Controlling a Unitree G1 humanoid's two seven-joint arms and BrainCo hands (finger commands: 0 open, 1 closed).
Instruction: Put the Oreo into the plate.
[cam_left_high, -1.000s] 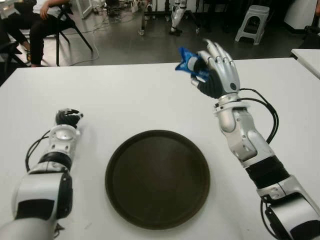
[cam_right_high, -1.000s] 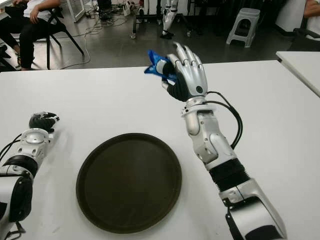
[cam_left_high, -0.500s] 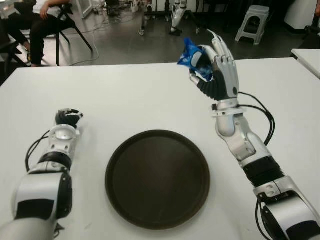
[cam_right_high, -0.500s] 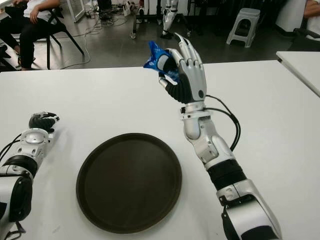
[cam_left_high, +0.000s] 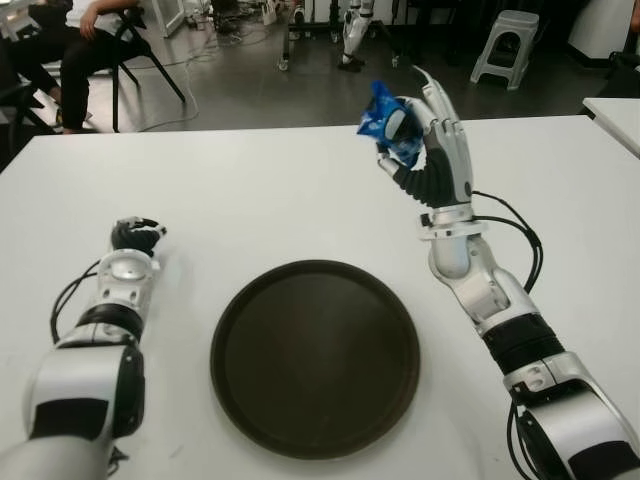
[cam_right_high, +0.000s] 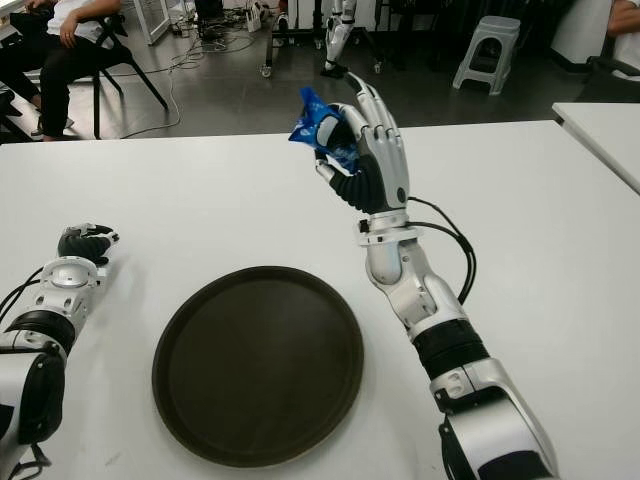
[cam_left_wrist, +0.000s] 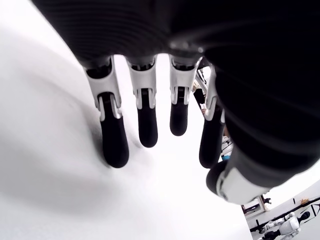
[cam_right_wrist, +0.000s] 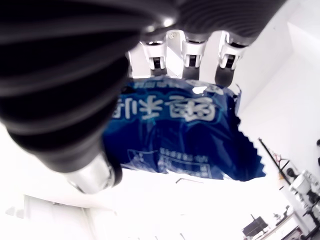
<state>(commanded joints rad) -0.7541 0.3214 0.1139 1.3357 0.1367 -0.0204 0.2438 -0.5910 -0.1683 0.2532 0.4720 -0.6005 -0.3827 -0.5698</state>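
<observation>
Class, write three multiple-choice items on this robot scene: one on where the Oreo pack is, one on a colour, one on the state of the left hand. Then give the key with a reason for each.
1. Where is the Oreo pack?
A. On the plate
B. In the right hand, raised beyond the plate
C. Lying on the table

2. What colour is the plate?
A. Dark brown
B. White
C. Blue

3. What is the left hand doing?
A. Gripping the pack
B. Lifting the plate
C. Holding nothing, to the left of the plate

Key: 1 B, the right hand has its fingers closed on the blue wrapper above the white table; 2 A, the round plate is dark brown and bare; 3 C, its wrist view shows nothing under the fingers.
</observation>
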